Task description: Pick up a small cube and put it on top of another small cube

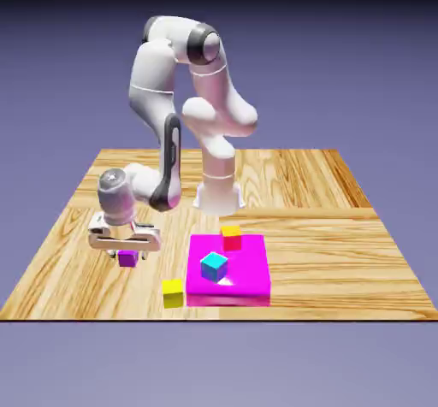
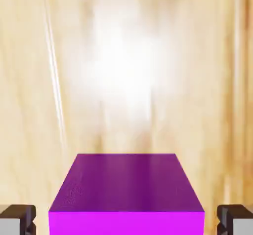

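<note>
The small purple cube [image 1: 128, 260] rests on the wooden table at the exterior view's left. My gripper [image 1: 127, 250] is lowered straight over it, one finger on each side. In the hand view the purple cube [image 2: 126, 194] fills the bottom middle. The grey fingertips [image 2: 17, 219] of my gripper [image 2: 126, 221] sit at the two bottom corners, and a thin strip of wood shows between each of them and the cube. The jaws stand a little wider than the cube. The other small cube, all yellow [image 1: 173, 293], sits apart near the front edge, right of the purple one.
A flat magenta slab [image 1: 244, 277] lies just right of the yellow cube. On it stand a cyan cube [image 1: 214, 266] and, at its far edge, a cube with a yellow top and red sides [image 1: 231, 238]. The robot's base [image 1: 218, 196] stands behind the slab.
</note>
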